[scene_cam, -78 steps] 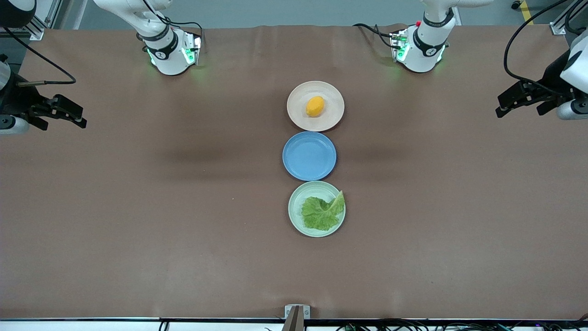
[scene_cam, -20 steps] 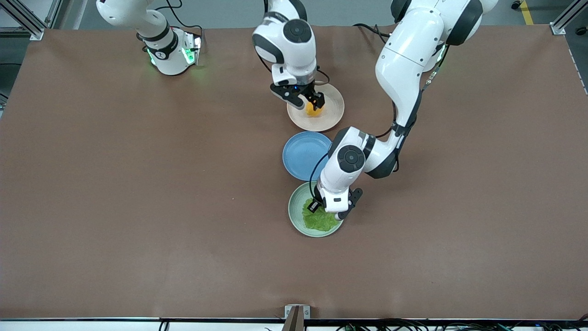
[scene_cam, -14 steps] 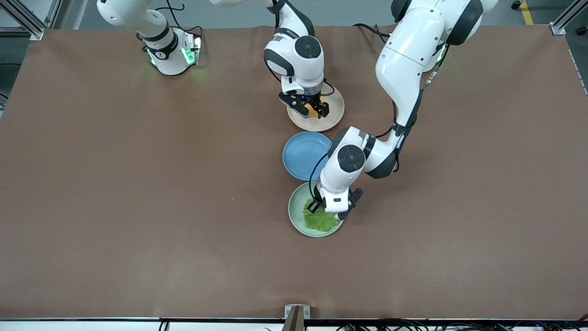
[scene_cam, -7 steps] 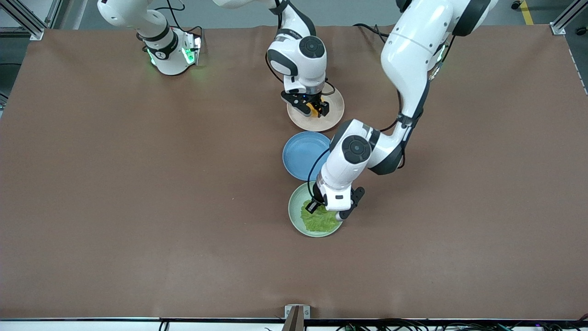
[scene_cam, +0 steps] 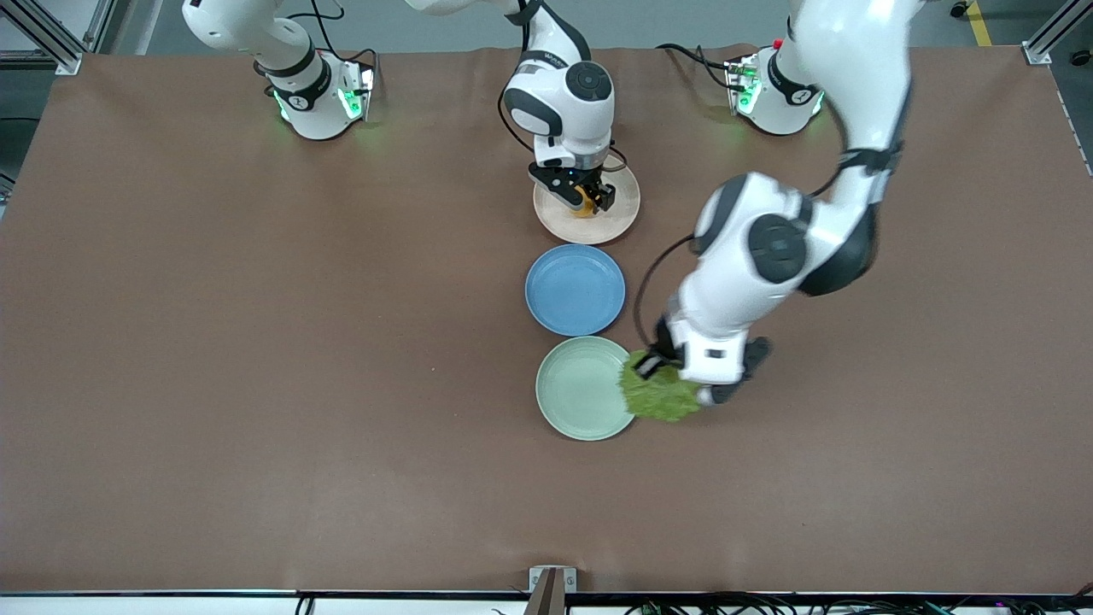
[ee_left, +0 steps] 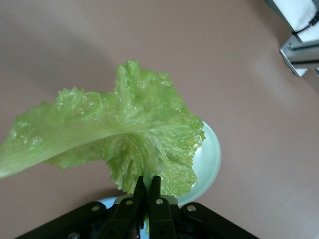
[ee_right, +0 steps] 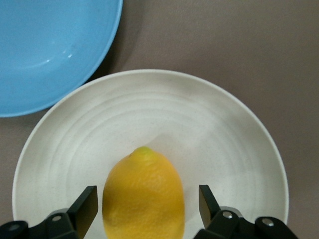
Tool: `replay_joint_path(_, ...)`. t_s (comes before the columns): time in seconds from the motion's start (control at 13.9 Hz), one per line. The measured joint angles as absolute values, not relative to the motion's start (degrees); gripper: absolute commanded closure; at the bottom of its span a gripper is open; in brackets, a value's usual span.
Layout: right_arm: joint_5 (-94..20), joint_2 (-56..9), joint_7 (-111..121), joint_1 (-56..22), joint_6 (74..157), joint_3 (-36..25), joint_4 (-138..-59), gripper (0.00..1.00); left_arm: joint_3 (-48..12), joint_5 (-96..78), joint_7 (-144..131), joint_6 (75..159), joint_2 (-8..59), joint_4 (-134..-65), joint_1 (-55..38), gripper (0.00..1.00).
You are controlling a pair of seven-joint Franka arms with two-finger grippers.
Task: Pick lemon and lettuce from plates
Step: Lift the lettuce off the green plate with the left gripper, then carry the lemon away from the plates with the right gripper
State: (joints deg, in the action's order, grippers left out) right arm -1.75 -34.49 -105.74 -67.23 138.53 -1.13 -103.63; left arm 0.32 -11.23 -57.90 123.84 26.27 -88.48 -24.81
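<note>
Left gripper [scene_cam: 679, 389] pinched closed, right gripper [scene_cam: 586, 195] spread

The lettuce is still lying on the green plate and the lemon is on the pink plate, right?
Not quite. The lettuce is off the green plate, pinched in the left gripper, as the front view shows. The lemon is indeed on the pink plate.

arm shells: both arms were glossy white, rounded links
joints: dark grey round caps and black bands sat at the joints
bases: right arm base [scene_cam: 314, 96] and left arm base [scene_cam: 775, 92] were white, each lit by green lights
cables: thin black cables ran along the arms and looped at the wrists
grippers: right gripper [scene_cam: 584, 195] and left gripper [scene_cam: 683, 382] had black fingers on white bodies
screws: small silver screws showed on the black finger mounts in both wrist views
</note>
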Motion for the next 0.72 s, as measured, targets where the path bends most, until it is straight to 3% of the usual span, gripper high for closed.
replay_joint_path(0.14, -0.49, -35.56, -106.79, -67.7, 138.62, -1.13, -102.4, 0.56, 0.3, -11.23, -49.58, 123.48, 20.73, -96.06, -21.38, 1.0)
replay_joint_path(0.29, 1.98, -36.15, -107.04, -67.95, 138.58, -1.13, -101.57, 0.98, 0.3, -11.23, -41.87, 123.5, 16.05, -103.51, -18.71, 1.0)
replay_joint_path(0.5, 3.39, -36.2, -107.06, -67.82, 137.99, -1.67, -100.89, 1.0, 0.3, -11.23, -29.95, 123.52, 11.63, -111.9, -14.84, 1.0)
replay_joint_path(0.72, 3.59, -34.5, -100.07, -65.29, 132.39, -2.32, -98.84, 1.0, 0.31, -10.99, -20.31, 123.73, 10.56, -116.73, -11.71, 1.0)
